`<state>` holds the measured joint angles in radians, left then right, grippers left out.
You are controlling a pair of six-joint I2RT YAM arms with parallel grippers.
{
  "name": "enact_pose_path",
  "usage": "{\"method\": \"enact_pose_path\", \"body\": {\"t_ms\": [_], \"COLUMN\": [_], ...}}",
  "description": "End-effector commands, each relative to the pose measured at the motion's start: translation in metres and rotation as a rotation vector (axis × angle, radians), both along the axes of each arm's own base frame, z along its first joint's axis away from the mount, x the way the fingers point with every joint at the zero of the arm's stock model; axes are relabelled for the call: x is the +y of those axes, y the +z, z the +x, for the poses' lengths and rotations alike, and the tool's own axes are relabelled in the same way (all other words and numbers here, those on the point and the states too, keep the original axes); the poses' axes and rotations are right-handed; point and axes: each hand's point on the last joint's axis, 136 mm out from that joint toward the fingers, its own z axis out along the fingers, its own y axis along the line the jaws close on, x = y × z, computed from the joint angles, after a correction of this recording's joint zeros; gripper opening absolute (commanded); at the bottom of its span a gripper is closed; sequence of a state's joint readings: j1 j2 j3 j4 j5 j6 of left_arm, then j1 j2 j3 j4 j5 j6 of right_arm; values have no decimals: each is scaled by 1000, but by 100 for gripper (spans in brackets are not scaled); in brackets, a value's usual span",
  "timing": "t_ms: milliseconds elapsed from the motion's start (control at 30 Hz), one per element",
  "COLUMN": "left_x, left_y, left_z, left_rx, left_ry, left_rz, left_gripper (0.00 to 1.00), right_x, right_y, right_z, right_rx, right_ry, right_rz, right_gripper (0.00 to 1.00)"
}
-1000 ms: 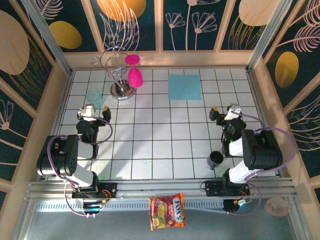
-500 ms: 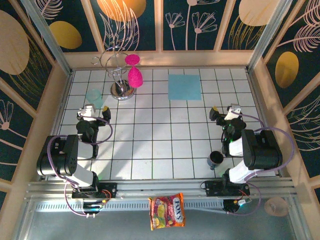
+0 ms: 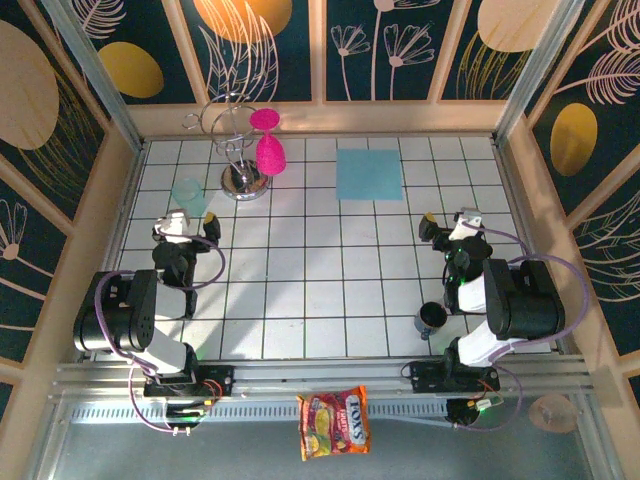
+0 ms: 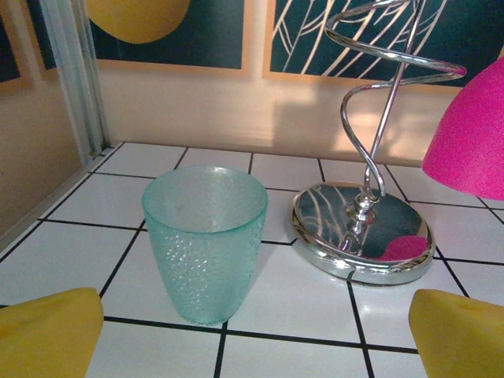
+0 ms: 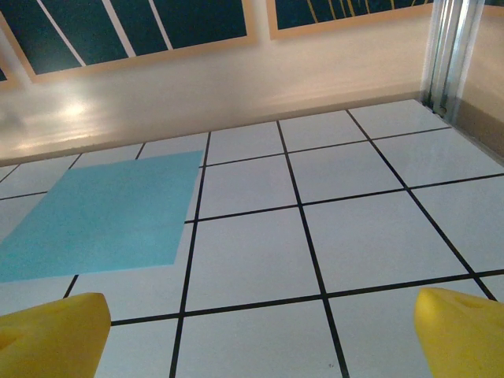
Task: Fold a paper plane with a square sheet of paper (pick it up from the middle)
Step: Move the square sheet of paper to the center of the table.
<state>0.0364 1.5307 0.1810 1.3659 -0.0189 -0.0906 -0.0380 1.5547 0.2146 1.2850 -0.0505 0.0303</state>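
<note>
Tiles [image 3: 300,290] white, walls [image 3: 400,40] floral, paper [image 3: 369,174] flat.

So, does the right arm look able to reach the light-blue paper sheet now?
Probably yes. The right gripper is open, and the square sheet of paper lies flat ahead and to its left, with only bare tiles between them.

Premises: a robot test cell of the laboratory kind, not a domestic room. Evidence: two cabled arms, the left arm [image 3: 130,320] and the right arm [image 3: 505,305], are bolted to an aluminium rail [image 3: 320,372] along the near edge. The surface [image 3: 320,290] is a white board marked in a black grid. Wood-framed walls [image 3: 400,115] with printed leaf-pattern panels box it in on the left, right and far sides. A metal post [image 4: 79,79] stands at the far left corner.
</note>
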Motion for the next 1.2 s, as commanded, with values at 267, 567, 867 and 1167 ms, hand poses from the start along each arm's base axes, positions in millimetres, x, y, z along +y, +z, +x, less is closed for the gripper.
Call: {"method": "enact_pose_path", "body": {"t_ms": [267,567,867,1167], "left_x": [30,12,-44,-67], "left_y": [52,72,64,25], "left_z": [-29,-32,-24,-11], "left_rx": [-95,-33,119,326], "left_ry": [193,115,-177,-247], "left_rz": [-146,-485,-609,-725], "left_gripper": [99,99,99,99], "right_x": [3,63,135,164], "right_y": [62,78,23,-22], "right_z": [32,69,114,161], "right_rx": [83,276,555,682], "right_ry": [-59,111,283,199], "right_rz": [79,351,620,603], "right_gripper": [99,99,89,75]}}
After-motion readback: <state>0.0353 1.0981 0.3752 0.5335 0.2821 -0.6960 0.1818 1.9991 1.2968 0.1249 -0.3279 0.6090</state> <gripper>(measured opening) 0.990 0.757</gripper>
